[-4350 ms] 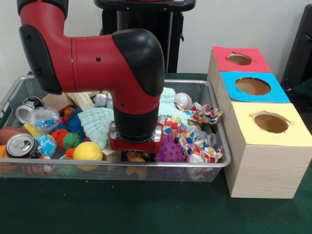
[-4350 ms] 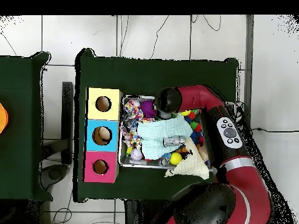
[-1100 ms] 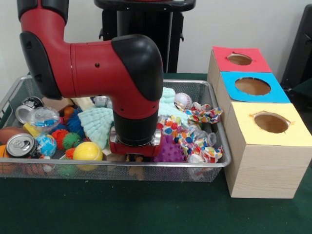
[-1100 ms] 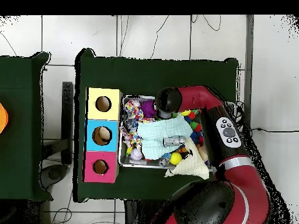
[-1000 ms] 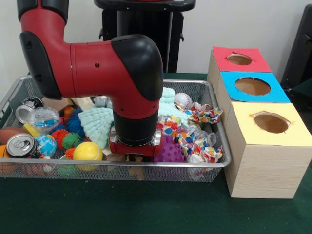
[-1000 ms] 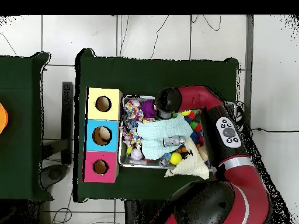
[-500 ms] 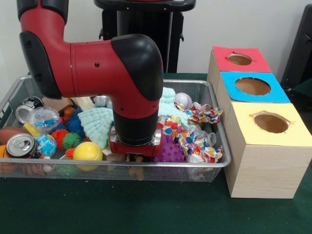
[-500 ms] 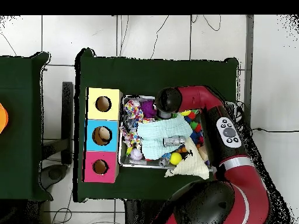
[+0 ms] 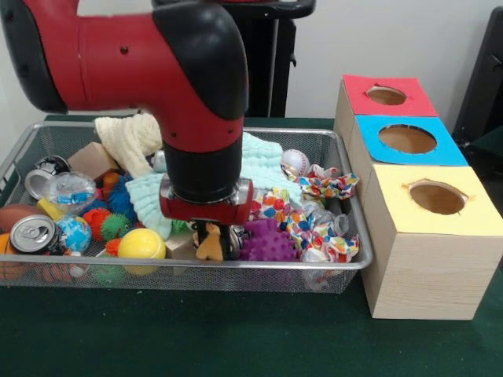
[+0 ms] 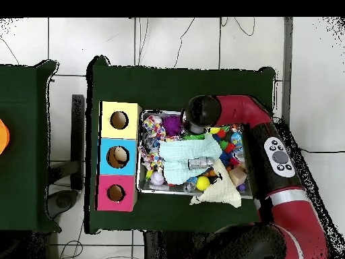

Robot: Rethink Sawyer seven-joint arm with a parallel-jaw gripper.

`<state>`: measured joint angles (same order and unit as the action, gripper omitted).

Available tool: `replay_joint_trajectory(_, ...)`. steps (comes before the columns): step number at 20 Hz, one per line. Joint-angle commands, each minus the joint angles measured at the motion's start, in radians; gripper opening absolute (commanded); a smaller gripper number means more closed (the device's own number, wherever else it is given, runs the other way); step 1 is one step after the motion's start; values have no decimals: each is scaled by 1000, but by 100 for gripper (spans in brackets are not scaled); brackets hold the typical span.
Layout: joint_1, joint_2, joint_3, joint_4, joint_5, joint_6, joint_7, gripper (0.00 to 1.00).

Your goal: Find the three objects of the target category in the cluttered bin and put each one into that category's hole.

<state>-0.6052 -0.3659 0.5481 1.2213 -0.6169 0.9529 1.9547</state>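
We see the gripper (image 9: 211, 239) shut around a small tan toy (image 9: 209, 247), just above the bin's (image 9: 330, 271) front edge. We judge it's raised to clear the clutter before heading to a box hole.

A green table (image 9: 236, 338) fills the foreground of the front view, with a white wall (image 9: 377, 39) behind it and a dark panel (image 9: 487, 78) at the right edge. From overhead, the table stands on a pale tiled floor (image 10: 182, 40), and thin cables (image 10: 237, 25) trail across the tiles. A second green table (image 10: 23, 135) sits well apart at the left, with an orange thing (image 10: 3, 133) at its edge. A black stand (image 10: 77, 148) lies between the two tables
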Motion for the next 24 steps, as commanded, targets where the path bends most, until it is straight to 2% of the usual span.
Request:
replay_joint_trajectory(1, -22, -137, 53, 67, 76, 162, -246, 0)
replay_joint_trajectory(9, 2, -224, 40, 153, 127, 166, -177, 0)
replay_joint_trajectory(16, 41, -347, 20, 282, 198, 149, -69, 0)
replay_joint_trajectory(24, 52, -418, 4, 398, 253, 101, -34, 0)
